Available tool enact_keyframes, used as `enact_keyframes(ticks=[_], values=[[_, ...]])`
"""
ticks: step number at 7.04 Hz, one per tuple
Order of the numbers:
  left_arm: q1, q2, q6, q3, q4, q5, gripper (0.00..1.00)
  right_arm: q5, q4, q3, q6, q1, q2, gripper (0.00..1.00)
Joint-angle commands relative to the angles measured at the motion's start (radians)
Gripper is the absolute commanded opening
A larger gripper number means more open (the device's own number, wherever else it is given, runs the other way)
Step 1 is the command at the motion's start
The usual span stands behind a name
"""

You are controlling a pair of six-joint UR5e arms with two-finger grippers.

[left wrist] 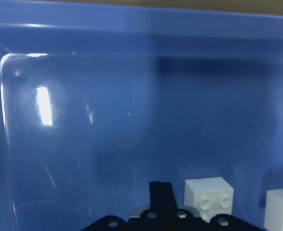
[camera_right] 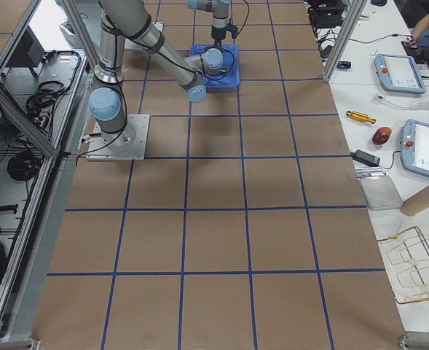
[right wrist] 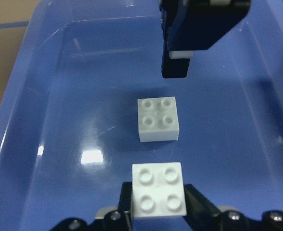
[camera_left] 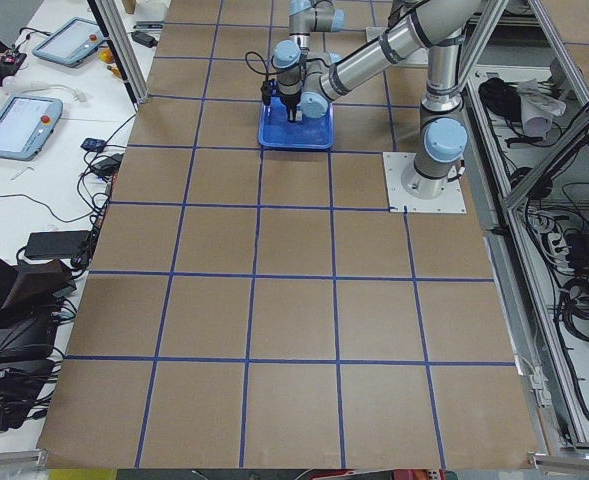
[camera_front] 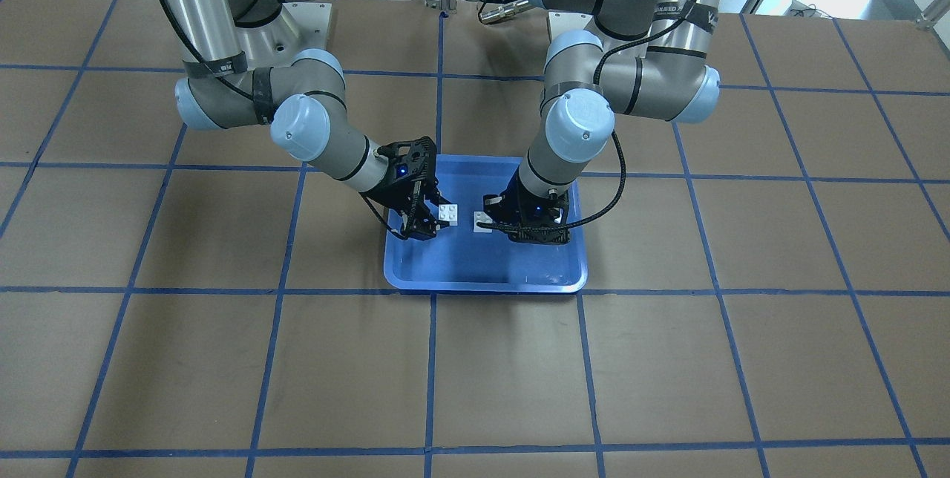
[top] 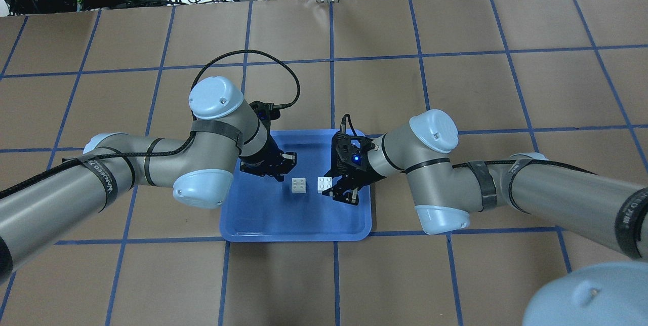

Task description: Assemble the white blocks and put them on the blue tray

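Note:
The blue tray (top: 298, 225) lies at the table's middle, with two white four-stud blocks in it. My right gripper (top: 338, 189) is low in the tray and shut on the near white block (right wrist: 159, 196), which shows in the overhead view (top: 324, 184). The other white block (right wrist: 157, 119) stands free a short gap ahead, studs up, also in the overhead view (top: 299, 185). My left gripper (top: 276, 168) hangs just beyond that free block and looks shut and empty. In the left wrist view one finger (left wrist: 160, 197) stands beside the free block (left wrist: 208, 197).
The tray (camera_front: 482, 270) sits on a brown table with blue tape grid lines. Both arms lean in over the tray from opposite sides. Cables, tools and teach pendants lie on benches beyond the table edges.

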Motion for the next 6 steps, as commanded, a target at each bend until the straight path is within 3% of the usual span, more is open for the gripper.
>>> enact_keyframes(ticks=[1,6], values=[[-0.014,-0.019,0.010,-0.001,0.028,0.000,0.10,-0.010,-0.052,-0.002,0.015,0.002,0.020,0.00],[-0.022,-0.025,0.005,-0.002,0.029,-0.002,0.09,-0.009,-0.106,-0.017,0.110,0.035,0.046,0.00]])
